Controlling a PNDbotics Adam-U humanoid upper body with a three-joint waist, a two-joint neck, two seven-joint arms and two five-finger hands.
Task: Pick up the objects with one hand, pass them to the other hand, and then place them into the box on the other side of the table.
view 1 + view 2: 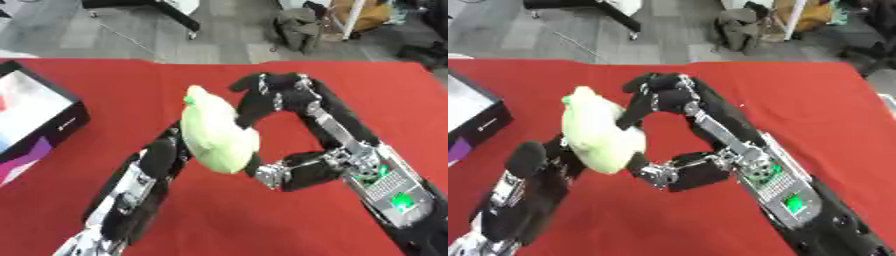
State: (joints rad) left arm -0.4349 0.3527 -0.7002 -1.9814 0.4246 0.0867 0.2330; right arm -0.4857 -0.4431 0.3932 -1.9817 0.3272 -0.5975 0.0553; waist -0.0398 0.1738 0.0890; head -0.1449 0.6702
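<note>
The table, under a red cloth, fills most of both views. At its left edge sits the box, dark-walled with a pale inside; nothing can be seen placed in it from here. The right hand reaches in from the lower right, its fingers curled over the top and right side of the object and its thumb pressed in from below. The left hand comes up from the lower left, and its fingers are against the object's left side and underside, though how far they wrap round it I cannot tell. The pale green soft object is held in the air between the two hands, above the middle of the table. The task appears to be mid-handover: the pick-up is done, while the release by one hand, the carry to the box and the placing are left.
</note>
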